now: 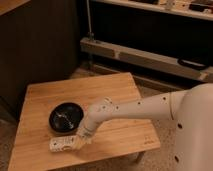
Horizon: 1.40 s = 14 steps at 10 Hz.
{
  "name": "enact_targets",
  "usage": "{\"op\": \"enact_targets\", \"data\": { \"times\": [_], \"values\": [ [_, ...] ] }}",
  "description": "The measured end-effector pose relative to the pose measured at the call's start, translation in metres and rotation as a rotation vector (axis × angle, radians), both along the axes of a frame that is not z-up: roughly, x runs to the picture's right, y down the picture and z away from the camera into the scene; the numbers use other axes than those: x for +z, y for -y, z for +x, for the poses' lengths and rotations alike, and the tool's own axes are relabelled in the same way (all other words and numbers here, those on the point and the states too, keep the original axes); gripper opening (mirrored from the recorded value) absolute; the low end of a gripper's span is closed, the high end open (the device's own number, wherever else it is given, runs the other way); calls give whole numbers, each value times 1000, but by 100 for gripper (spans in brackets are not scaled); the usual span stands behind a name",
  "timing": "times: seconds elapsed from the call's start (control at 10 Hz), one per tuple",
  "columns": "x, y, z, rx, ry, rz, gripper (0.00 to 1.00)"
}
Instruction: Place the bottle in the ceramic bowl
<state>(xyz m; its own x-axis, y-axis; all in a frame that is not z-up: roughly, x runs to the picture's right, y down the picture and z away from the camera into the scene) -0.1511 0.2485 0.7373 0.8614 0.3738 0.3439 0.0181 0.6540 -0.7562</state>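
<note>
Camera view shows you the white, dark-marked hand shut beside the glossy black ceramic bowl (65, 117).

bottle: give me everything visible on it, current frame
The bottle cannot be made out; the white part with dark marks is the claw. It is held over the wooden table near the front edge, lengthwise left to right, just in front of the black bowl and not in it. Its right end joins the wrist, and it is shut with no bottle to be seen in it. The cap cannot be made out.
</note>
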Motion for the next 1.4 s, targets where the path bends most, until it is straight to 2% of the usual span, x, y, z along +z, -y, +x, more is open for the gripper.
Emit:
{"op": "enact_targets", "data": {
  "times": [0.3,0.4,0.7,0.9,1.0,1.2,1.3,1.4],
  "values": [
    [-37,39,-6,1,25,55,0],
    [-56,64,-8,5,30,76,0],
    [-73,102,-13,5,-22,79,0],
    [-65,116,-12,18,-83,68,0],
    [-52,120,-12,22,-133,61,0],
    [-19,115,-10,26,-230,42,1],
    [2,109,-6,31,-289,29,5],
    [22,103,-3,25,-371,11,15]
  ]
}}
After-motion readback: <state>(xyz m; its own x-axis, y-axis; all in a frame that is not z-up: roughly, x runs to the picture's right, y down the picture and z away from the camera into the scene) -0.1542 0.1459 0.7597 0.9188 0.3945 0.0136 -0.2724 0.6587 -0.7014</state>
